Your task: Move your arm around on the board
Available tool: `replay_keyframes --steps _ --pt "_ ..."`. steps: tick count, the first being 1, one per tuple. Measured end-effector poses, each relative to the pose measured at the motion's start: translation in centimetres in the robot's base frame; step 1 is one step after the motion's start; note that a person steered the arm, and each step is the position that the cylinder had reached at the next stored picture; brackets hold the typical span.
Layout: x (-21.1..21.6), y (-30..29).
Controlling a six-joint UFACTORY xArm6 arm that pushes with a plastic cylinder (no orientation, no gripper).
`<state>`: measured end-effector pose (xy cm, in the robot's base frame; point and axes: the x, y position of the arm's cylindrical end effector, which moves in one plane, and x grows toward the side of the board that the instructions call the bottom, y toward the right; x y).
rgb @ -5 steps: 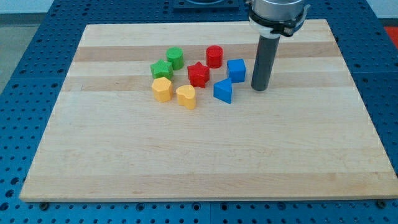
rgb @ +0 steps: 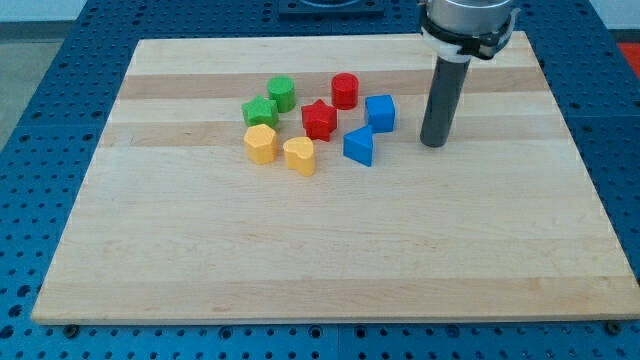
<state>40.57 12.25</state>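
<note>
My tip (rgb: 433, 143) rests on the wooden board (rgb: 320, 240), to the right of the block cluster and apart from it. Nearest is the blue cube (rgb: 380, 112), a short gap to the tip's left, with the blue wedge-shaped block (rgb: 359, 146) below it. Further left are the red cylinder (rgb: 345, 90), the red star (rgb: 319, 119), the green cylinder (rgb: 281, 93), the green star-like block (rgb: 260, 110), the yellow hexagonal block (rgb: 260, 143) and the yellow heart-like block (rgb: 299, 155).
The board lies on a blue perforated table (rgb: 40, 90) that shows on all sides. The arm's metal collar (rgb: 468, 25) hangs over the board's top right edge.
My tip has slid a little to the view's right, away from the blue cube. No block has moved.
</note>
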Motion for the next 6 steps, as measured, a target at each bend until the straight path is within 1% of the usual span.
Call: replay_keyframes --steps 3,5,6 --pt "0.1 -1.8" --pt "2.5 -1.8" --pt "4.5 -1.8"
